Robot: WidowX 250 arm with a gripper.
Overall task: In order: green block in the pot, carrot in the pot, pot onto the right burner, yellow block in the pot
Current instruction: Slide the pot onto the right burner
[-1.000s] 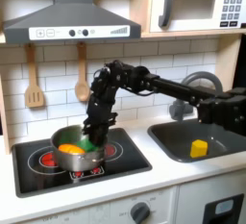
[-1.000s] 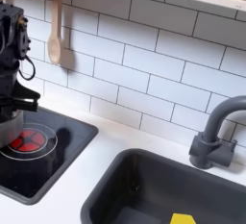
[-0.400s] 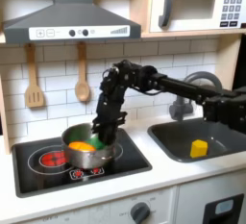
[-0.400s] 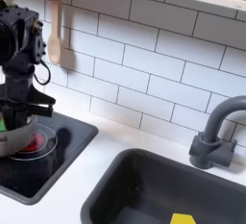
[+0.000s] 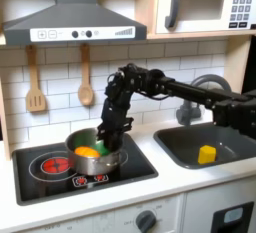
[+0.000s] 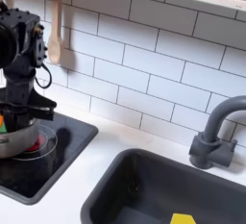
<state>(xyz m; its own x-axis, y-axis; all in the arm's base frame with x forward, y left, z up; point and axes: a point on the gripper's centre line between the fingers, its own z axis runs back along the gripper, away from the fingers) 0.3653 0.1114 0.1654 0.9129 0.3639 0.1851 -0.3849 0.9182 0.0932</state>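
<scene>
The black gripper [image 5: 107, 137] reaches down at the far rim of the shiny round stainless-steel pot [image 5: 93, 154], seemingly clamped on that rim, though whether its jaws are truly closed cannot be told from either exterior view. Inside the pot lie the stubby orange carrot [image 5: 87, 152] and the small bright green block [image 5: 102, 148], and the pot itself sits on the glossy black cooktop [image 5: 50, 176], covering most of the red-ringed right burner [image 5: 113, 158]. Well away from the pot, toward the first exterior view's right, the plain yellow block [image 5: 206, 154] rests in the dark grey sink [image 5: 180, 149].
</scene>
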